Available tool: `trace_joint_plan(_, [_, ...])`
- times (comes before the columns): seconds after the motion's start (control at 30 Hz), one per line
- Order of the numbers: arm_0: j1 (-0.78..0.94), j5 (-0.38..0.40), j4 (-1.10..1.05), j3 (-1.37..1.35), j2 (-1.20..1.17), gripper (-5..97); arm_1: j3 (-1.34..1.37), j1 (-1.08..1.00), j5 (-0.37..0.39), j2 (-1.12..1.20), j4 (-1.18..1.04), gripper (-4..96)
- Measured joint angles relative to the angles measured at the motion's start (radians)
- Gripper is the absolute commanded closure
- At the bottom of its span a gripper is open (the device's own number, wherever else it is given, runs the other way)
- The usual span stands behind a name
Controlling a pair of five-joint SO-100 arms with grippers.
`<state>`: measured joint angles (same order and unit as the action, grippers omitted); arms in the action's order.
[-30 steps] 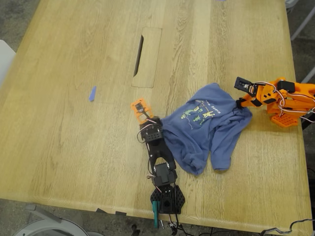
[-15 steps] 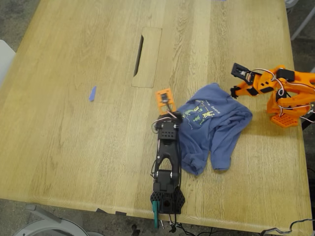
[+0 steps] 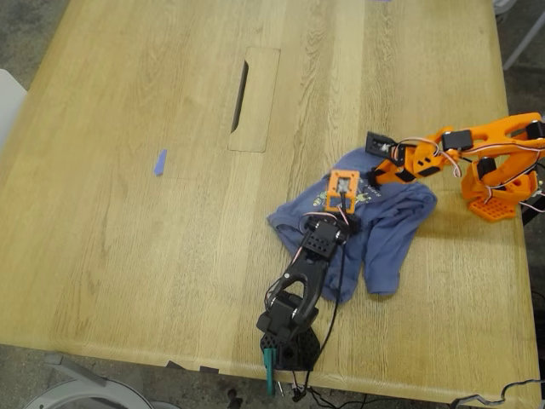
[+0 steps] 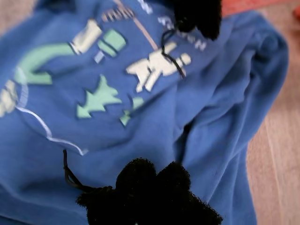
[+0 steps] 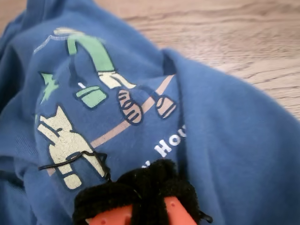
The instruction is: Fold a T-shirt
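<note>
The T-shirt (image 3: 387, 226) lies crumpled on the wooden surface (image 3: 128, 256), at about four o'clock from the surface's middle in the exterior view. Its print faces up, and a sleeve or hem trails toward six o'clock.

My first pincer (image 3: 341, 200) is at the end of the black arm, which rises from its base at the near edge. It hangs over the shirt's chest print at the eleven o'clock side of the cloth. My second pincer (image 3: 379, 166) is on the orange arm and reaches in from three o'clock. It sits over the shirt's upper edge, just beside my first pincer.

In the first wrist view, the dark padded tip of my first pincer (image 4: 150, 192) is low over the blue cloth (image 4: 220, 140), close to the yellow-green print (image 4: 98, 93). The other padded tip (image 4: 197, 16) is across the print. In the second wrist view, my second pincer (image 5: 140, 197) rests at or just above the fabric (image 5: 225, 140) by the white lettering, probably touching.

My first pincer is open, but I cannot tell whether my second pincer is apart or together, because the padding hides the gap.

A small blue tape scrap (image 3: 160, 162) lies well apart at nine o'clock, and a cable slot (image 3: 241, 95) sits toward twelve.
</note>
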<state>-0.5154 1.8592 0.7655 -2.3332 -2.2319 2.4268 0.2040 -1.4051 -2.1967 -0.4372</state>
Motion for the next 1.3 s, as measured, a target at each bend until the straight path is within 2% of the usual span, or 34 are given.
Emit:
trace_joint_plan(0.1, [0.038,0.005,-0.084,-0.109,0.000,92,0.084,0.017,0.011,0.002,0.078,91.3])
trace_joint_plan(0.27, [0.227,0.008,-0.224,-0.253,0.000,92,0.233,0.026,0.020,-0.021,0.176,91.3])
trace_joint_plan(0.63, [0.477,0.006,-0.339,-0.272,0.051,92,0.465,0.032,0.026,-0.216,0.190,91.3])
trace_joint_plan(0.87, [0.595,0.006,-0.344,-0.272,0.057,92,0.606,0.014,0.026,-0.486,0.026,91.3])
trace_joint_plan(1.0, [0.643,0.005,-0.344,-0.272,0.057,92,0.692,-0.015,0.026,-0.781,-0.187,91.3])
trace_joint_plan(1.1, [0.680,0.005,-0.344,-0.272,0.057,92,0.752,-0.046,0.029,-1.068,-0.430,91.3])
trace_joint_plan(1.3, [0.723,0.005,-0.344,-0.272,0.060,92,0.756,-0.110,0.028,-1.163,-0.499,91.3])
